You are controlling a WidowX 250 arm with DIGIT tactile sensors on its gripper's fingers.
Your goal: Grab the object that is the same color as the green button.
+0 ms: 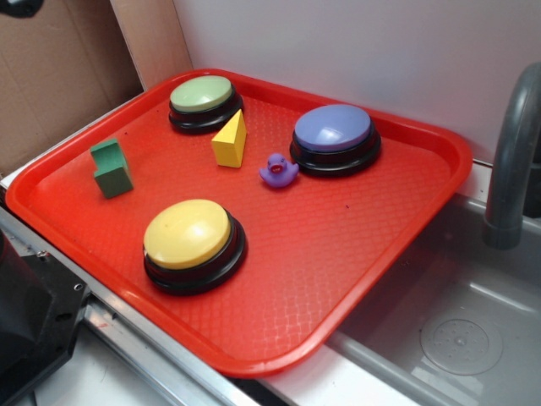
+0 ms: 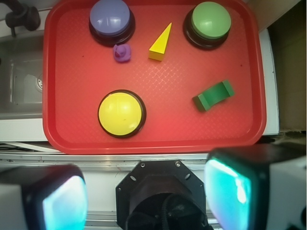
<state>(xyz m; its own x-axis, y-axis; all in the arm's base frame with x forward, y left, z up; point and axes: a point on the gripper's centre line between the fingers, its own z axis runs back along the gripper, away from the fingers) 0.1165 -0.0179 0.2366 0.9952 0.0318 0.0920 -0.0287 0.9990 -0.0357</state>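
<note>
From left to right in the exterior view we see the green block (image 1: pixel 112 167) near the left rim of the red tray (image 1: pixel 355 254), alone on bare tray. Next comes the yellow button (image 1: pixel 193 244) at the front, the green button (image 1: pixel 204 101) at the back with the yellow wedge (image 1: pixel 231 139) just beside it, then the purple duck (image 1: pixel 278 170) and purple-blue button (image 1: pixel 335 138). Our fingers (image 2: pixel 144 191) hang spread wide, holding nothing, above the counter (image 2: pixel 144 160) edge, well apart from the block.
</note>
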